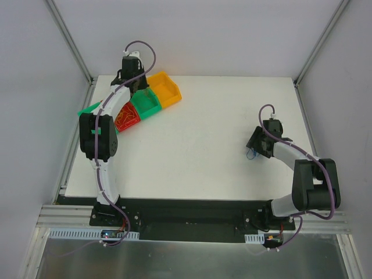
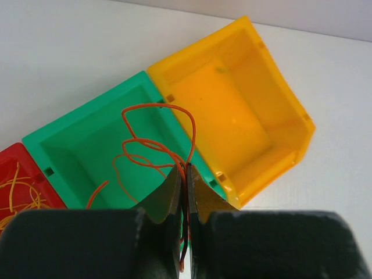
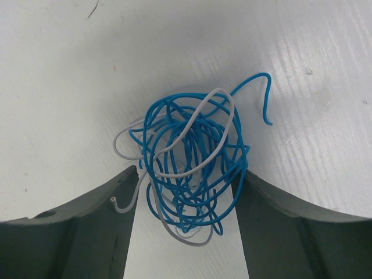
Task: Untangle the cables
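My left gripper (image 2: 186,170) is shut on a thin orange wire (image 2: 156,145) and holds it above the green bin (image 2: 70,152); the wire loops hang over that bin. In the top view the left gripper (image 1: 132,74) is at the bins at the back left. My right gripper (image 3: 185,186) is open, its jaws on either side of a clump of blue and white wires (image 3: 192,165) lying on the table. In the top view that clump (image 1: 251,153) is just a blue speck beside the right gripper (image 1: 256,145).
A row of bins stands at the back left: yellow bin (image 1: 164,88), green bin (image 1: 145,104), red bin (image 1: 127,118) with orange and yellow wires in it (image 2: 17,189), and another green bin (image 1: 88,108) partly under the left arm.
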### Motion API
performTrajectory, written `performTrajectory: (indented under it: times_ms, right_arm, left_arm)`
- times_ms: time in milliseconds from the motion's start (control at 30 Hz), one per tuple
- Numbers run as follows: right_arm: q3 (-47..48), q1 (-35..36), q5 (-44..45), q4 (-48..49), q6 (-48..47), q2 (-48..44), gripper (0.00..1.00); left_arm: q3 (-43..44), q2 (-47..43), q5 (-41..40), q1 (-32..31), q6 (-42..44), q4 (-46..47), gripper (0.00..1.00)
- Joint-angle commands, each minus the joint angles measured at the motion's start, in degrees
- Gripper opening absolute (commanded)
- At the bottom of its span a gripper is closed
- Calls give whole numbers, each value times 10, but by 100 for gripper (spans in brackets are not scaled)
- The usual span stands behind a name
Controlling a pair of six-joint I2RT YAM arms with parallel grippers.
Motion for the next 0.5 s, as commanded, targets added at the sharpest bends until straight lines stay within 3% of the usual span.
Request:
performTrajectory:
  times_ms: [0,67,167,300,400,467]
  right_arm:
    - [-5,-2,-25,-33,3,21,66]
    - [-5,-1,-24,-33,4,21,66]
    - [-4,0,-25,-34,4,20,66]
    - [-5,0,-25,-34,3,21,67]
    - [-5,-1,-26,-33,3,20,67]
    - [-5,-1,-26,-33,2,19,67]
  left_arm:
    - [10,17,16,23,-10,30,0]
    - [6,23,28,33,-20,24,1]
    - [6,18,53,47,-46,5,28]
    - [-3,-15,98,58,-86,-11,51]
    - [-16,-51,116,58,-111,-24,64]
    - [-37,-83,134,59,-140,-28,68]
